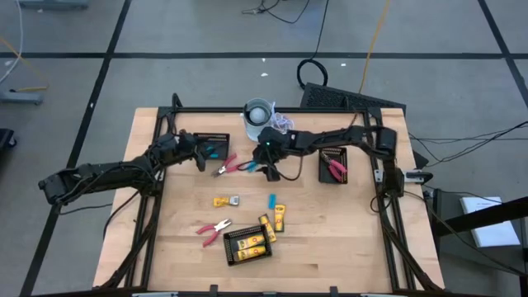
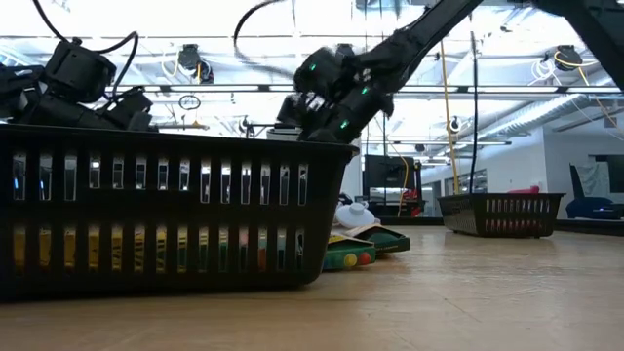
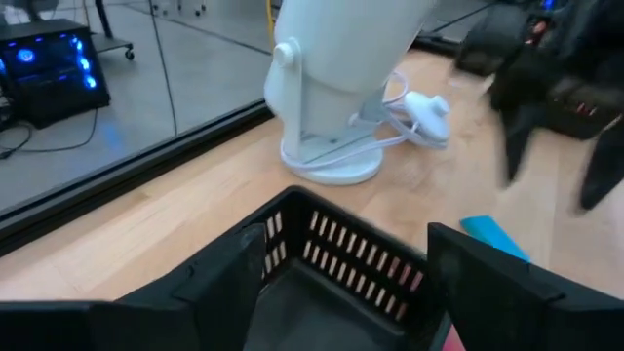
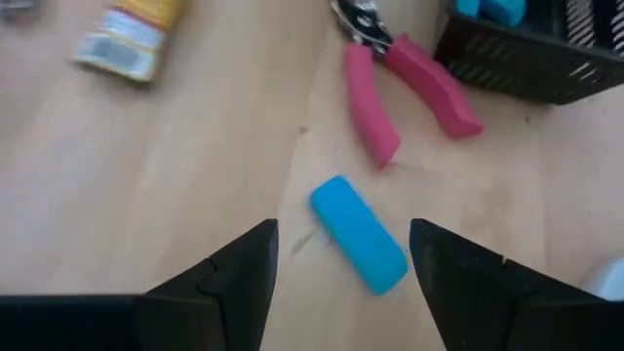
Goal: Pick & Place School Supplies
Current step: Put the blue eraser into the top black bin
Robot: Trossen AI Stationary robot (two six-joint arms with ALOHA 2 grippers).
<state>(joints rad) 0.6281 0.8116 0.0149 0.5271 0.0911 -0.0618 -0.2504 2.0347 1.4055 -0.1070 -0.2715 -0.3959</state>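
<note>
Right pincer (image 4: 341,258) released, poised above light-blue stick (image 4: 358,234); left pincer (image 1: 200,154) released over mesh tray (image 1: 216,140).

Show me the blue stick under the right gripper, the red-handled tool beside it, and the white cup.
blue stick (image 4: 358,234), right wrist view, middle of its body.
red-handled tool (image 4: 370,102), right wrist view, on one red handle.
white cup (image 1: 257,115), high view, on its rim.
</note>
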